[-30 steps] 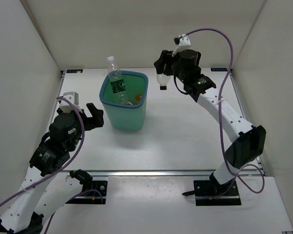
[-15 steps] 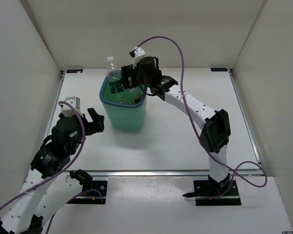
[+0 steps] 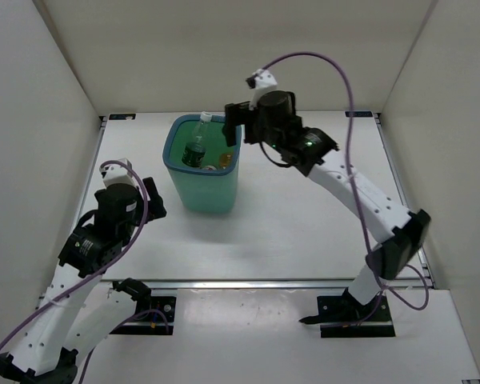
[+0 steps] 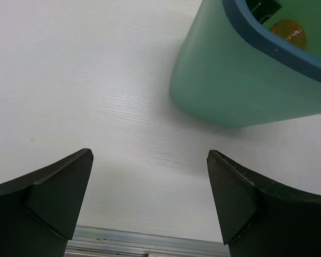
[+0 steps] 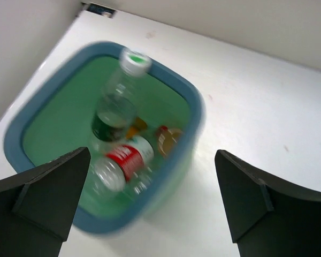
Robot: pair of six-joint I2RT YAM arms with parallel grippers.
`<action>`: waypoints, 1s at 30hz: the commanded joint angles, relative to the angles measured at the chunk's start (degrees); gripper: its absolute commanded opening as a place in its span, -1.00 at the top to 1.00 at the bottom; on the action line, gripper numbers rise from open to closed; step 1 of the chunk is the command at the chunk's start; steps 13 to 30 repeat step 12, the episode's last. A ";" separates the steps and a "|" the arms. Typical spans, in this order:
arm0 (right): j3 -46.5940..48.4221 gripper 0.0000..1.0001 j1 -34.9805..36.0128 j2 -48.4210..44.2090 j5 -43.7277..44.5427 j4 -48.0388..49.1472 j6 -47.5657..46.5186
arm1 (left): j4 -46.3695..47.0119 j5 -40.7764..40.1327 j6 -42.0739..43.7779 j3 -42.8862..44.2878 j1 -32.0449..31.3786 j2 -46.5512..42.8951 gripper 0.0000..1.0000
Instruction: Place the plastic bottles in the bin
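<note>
The teal-blue bin (image 3: 210, 194) stands left of the table's middle. Several plastic bottles are inside it. A clear bottle with a dark green label (image 5: 114, 111) stands tilted, its white cap (image 3: 206, 117) reaching just above the rim. Lower down lie a red-labelled bottle (image 5: 125, 159) and a stubby orange one (image 5: 169, 138). My right gripper (image 3: 233, 120) hovers over the bin's far right corner, open and empty; in the right wrist view it (image 5: 152, 152) frames the bin (image 5: 196, 114). My left gripper (image 3: 150, 198) is open and empty, high over the table left of the bin (image 4: 241, 93).
White walls close in the table on the left, back and right. A metal rail (image 3: 264, 282) runs along the near edge, seen also under my left gripper. The right arm reaches across the table from its base (image 3: 356, 308).
My right gripper carried a bottle from the right to above the bin, opened, and has drawn back slightly without it. The tall bottle in the bin has shifted. My left arm moved slightly.
</note>
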 commanded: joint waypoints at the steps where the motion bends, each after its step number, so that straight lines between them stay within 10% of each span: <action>1: -5.46 -0.98 -4.44 -8.67 2.55 -10.02 5.59 | -1.48 0.32 -1.18 1.20 1.34 -0.90 -0.98; 12: -33.76 -1.00 -28.18 -36.71 -7.56 -17.75 8.78 | -4.20 0.23 -1.98 -0.12 2.39 0.59 -0.97; 30: -33.76 -1.00 -28.18 -36.71 -7.56 -17.75 8.78 | -4.20 0.23 -1.98 -0.12 2.39 0.59 -0.97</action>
